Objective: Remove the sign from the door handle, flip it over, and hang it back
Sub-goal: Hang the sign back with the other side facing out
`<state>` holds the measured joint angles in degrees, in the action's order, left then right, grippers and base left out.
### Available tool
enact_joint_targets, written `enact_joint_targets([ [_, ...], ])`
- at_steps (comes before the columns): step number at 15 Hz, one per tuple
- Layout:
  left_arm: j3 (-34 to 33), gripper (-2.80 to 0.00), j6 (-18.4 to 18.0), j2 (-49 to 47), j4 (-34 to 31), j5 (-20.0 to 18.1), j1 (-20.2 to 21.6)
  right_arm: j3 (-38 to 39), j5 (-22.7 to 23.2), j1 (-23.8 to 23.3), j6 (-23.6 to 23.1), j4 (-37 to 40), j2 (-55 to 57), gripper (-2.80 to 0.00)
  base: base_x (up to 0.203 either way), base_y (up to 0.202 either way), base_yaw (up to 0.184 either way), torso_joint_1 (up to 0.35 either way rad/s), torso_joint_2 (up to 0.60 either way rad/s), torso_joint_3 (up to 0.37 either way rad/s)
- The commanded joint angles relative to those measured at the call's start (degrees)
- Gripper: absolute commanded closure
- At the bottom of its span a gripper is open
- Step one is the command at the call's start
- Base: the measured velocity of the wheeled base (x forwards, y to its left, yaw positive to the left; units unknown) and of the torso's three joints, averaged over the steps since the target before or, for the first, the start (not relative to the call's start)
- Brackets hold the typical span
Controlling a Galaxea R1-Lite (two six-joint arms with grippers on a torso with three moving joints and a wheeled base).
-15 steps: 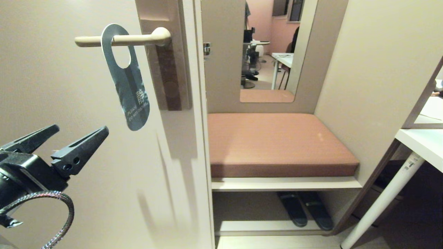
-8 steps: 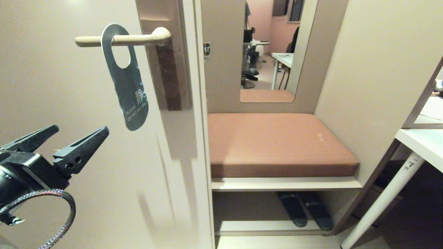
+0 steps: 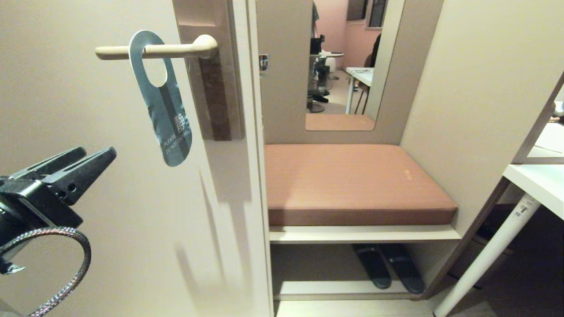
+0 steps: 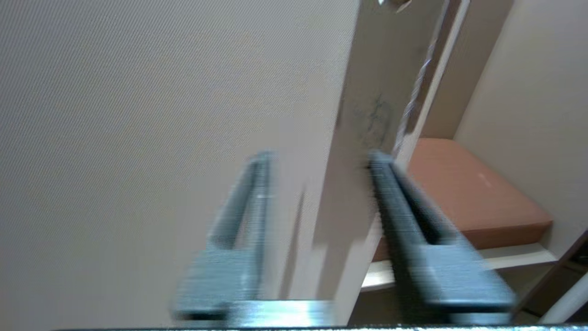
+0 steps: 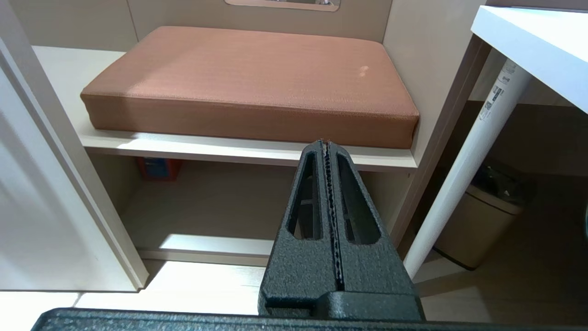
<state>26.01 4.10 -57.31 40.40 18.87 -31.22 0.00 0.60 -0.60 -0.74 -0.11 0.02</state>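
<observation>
Blue card, cream lever: the sign (image 3: 161,100) hangs by its hole on the door handle (image 3: 154,50), blue side out, its long axis running down the door and leaning a little so the rounded lower end sits toward the brown plate (image 3: 211,75). That lower end is the part nearest my left pincer.

My left pincer (image 3: 94,154) is low on the left of the head view, close to the door, pointing up and to the right. The sign lies up and to the right of it, well apart, nothing touching. In the head view its two fingers look nearly together; from the wrist there is a clear gap between them, with nothing in it, so I call it partly open and empty.

My right pincer (image 5: 327,146) is parked low, away from the door, facing the brown cushion (image 5: 257,78), fingers pressed together. The left is plainly the nearer one.

I judge the coming move must shut the left fingers empty and raise their tips beside the card, level with its middle.
</observation>
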Motion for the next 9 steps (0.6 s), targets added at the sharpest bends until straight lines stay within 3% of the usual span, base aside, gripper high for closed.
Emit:
enact_joint_targets([
  [1, 2.49, 0.0, 0.01, -1.54, 0.18, -0.52, 0.04, 0.0, 0.02, -0.02, -0.05, 0.01, -0.02, 0.0, 0.0, 0.0, 0.0, 0.0, 0.0, 0.0],
  [9, 12.68, 0.0, -0.49, -11.3, 0.12, -0.76, 0.37, 0.0, 0.02, 0.03, -0.05, -0.01, -0.02, 0.0, 0.0, 0.0, 0.0, 0.0, 0.0, 0.0],
])
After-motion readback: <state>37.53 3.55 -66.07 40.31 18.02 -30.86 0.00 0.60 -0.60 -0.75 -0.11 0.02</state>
